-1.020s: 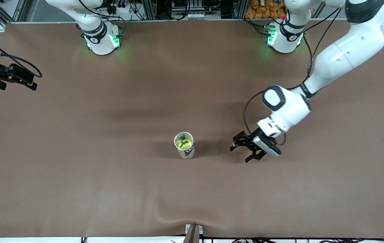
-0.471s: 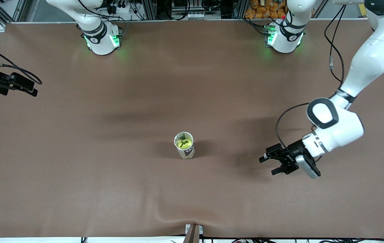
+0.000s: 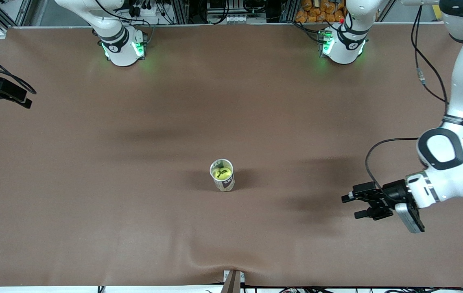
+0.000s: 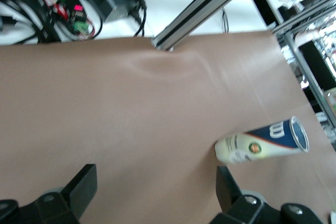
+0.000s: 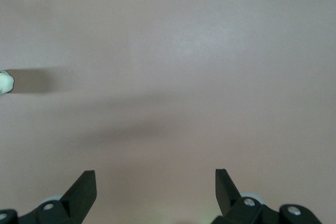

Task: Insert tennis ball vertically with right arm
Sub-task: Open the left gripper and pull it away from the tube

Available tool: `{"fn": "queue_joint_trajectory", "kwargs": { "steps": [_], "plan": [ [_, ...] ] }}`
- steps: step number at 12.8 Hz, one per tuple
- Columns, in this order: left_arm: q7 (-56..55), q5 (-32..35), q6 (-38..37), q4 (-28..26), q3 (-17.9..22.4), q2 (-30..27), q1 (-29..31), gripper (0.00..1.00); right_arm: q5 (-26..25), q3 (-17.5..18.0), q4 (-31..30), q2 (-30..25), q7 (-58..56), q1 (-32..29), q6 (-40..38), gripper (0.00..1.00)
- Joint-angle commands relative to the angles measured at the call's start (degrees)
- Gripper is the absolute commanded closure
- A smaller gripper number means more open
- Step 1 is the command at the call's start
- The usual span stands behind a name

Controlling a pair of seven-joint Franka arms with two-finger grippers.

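Observation:
A yellow tennis ball (image 3: pixel 221 173) sits inside an upright white and blue can (image 3: pixel 226 185) in the middle of the brown table. In the left wrist view the can (image 4: pixel 262 142) shows from the side, apart from the fingers. My left gripper (image 3: pixel 351 206) (image 4: pixel 156 187) hangs open and empty over bare mat toward the left arm's end, well away from the can. My right gripper (image 3: pixel 7 97) (image 5: pixel 156 187) is open and empty over the table's edge at the right arm's end, with only bare mat between its fingers.
Both arm bases (image 3: pixel 121 47) (image 3: pixel 341 42) stand lit green along the table's back edge. The mat has a raised wrinkle (image 3: pixel 215 264) by a small post (image 3: pixel 233 281) at the front edge. A metal frame bar (image 4: pixel 210 6) and cables lie off the table.
The left arm has swung away from the can toward its own end of the table, gripper still open. The right gripper has drifted a little farther out over the table's edge.

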Motion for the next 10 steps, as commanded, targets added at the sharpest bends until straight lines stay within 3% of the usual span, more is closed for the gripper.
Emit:
{"fn": "queue_joint_trajectory", "kwargs": {
  "steps": [1, 3, 6, 10],
  "plan": [
    [-6.7, 3.3, -10.9, 5.5, 0.7, -1.4, -0.9, 0.0, 0.7, -0.9, -2.6, -3.4, 0.7, 1.8, -0.5, 0.0],
    [-10.4, 5.3, -14.9, 5.7, 1.0, -5.6, -0.6, 0.0, 0.7, 2.5, -2.9, -3.9, 0.8, -1.2, -1.2, 0.0],
    [-19.8, 14.1, -21.2, 5.7, 0.7, -14.8, -0.9, 0.0, 0.7, 1.8, -4.2, -4.0, 0.5, -0.2, -0.6, 0.0],
    [-31.0, 15.1, -28.5, 5.5, 0.6, -24.2, -1.3, 0.0, 0.6, 0.5, -5.4, -3.9, 0.1, 0.9, 3.0, 0.0]
  ]
}}
